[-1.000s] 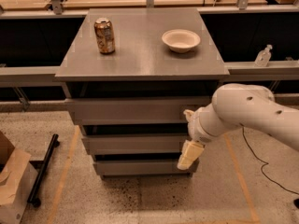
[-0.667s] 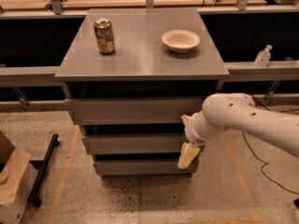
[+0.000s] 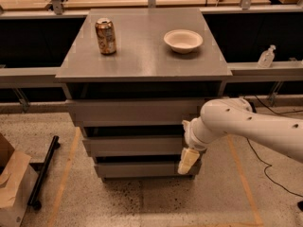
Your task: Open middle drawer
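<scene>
The middle drawer [image 3: 132,145] is a plain grey handleless front, second of three stacked under the grey tabletop [image 3: 142,63]. It sits pushed in, with a dark gap above it. The wider top drawer [image 3: 132,111] is above it and the narrowest bottom drawer [image 3: 142,169] below. My gripper [image 3: 188,161], cream-coloured on a white arm [image 3: 246,126] that reaches in from the right, hangs pointing down at the right end of the middle drawer's front. It overlaps the lower edge of that front and the bottom drawer's right end.
A soda can [image 3: 105,36] and a white bowl [image 3: 183,40] stand on the tabletop. A cardboard box [image 3: 12,188] and a black pole [image 3: 43,171] lie on the floor at the left. A small bottle [image 3: 266,57] stands on the right ledge. A cable [image 3: 265,169] runs on the floor at the right.
My arm has swung a little to the left, and the gripper has shifted slightly left and down along the drawer fronts. The drawers have not moved.
</scene>
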Controlling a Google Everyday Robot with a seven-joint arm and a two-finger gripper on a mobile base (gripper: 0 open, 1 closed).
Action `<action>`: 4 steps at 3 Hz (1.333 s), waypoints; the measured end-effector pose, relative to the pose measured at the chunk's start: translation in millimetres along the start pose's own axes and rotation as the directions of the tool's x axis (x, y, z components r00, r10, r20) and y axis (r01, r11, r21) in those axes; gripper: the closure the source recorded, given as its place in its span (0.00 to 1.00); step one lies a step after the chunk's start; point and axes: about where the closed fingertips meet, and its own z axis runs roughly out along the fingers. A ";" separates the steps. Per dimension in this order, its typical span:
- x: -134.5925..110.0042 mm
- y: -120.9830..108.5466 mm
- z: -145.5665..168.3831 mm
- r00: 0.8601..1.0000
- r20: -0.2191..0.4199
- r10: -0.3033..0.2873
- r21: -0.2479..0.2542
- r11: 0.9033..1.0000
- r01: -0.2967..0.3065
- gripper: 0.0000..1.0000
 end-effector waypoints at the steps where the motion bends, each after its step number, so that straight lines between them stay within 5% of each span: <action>1: 9.0 -7.2 25.7 1.000 0.003 0.004 0.000 1.000 -0.004 0.00; 4: 45.1 -46.9 100.1 0.999 0.006 0.035 -0.004 0.999 -0.035 0.00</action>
